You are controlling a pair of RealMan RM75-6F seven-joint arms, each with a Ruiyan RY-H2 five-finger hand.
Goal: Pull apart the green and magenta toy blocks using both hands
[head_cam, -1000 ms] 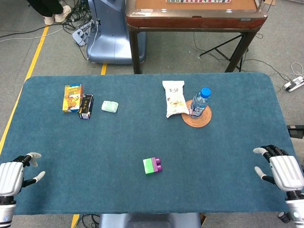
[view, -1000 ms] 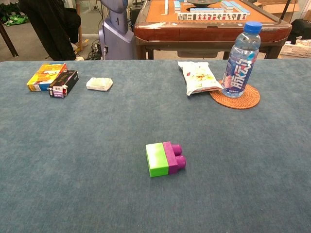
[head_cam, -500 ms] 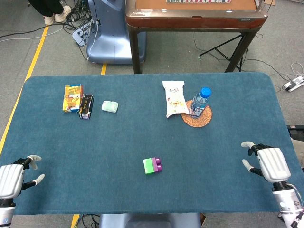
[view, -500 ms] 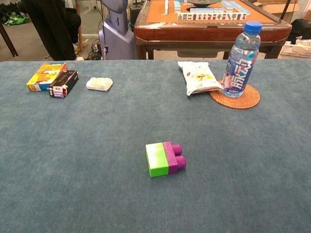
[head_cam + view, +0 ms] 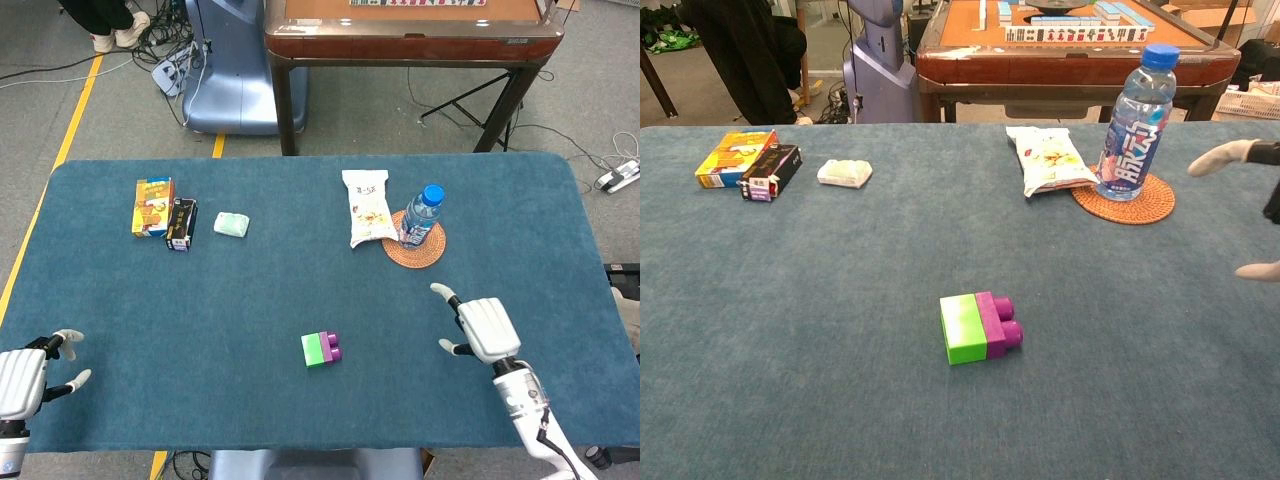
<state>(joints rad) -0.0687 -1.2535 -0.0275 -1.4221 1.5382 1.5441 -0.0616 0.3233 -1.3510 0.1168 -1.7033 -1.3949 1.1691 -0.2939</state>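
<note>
The green block point(image 5: 313, 349) point(image 5: 962, 329) and the magenta block point(image 5: 331, 347) point(image 5: 997, 323) lie joined together on the blue table cloth, green to the left, near the front middle. My right hand point(image 5: 482, 328) hovers open to the right of the blocks, well apart from them; its fingertips point(image 5: 1224, 157) enter the chest view at the right edge. At the front left corner my left hand point(image 5: 25, 376) stays open, far from the blocks and outside the chest view.
A water bottle point(image 5: 423, 215) point(image 5: 1136, 108) stands on a woven coaster point(image 5: 415, 246) beside a snack packet point(image 5: 367, 207) at the back right. Two small boxes point(image 5: 163, 210) and a pale wrapped bar point(image 5: 231, 224) lie at the back left.
My right hand has moved left from the table's right edge toward the blocks and now shows in the chest view. The left hand has barely shifted. The blocks have not moved.
</note>
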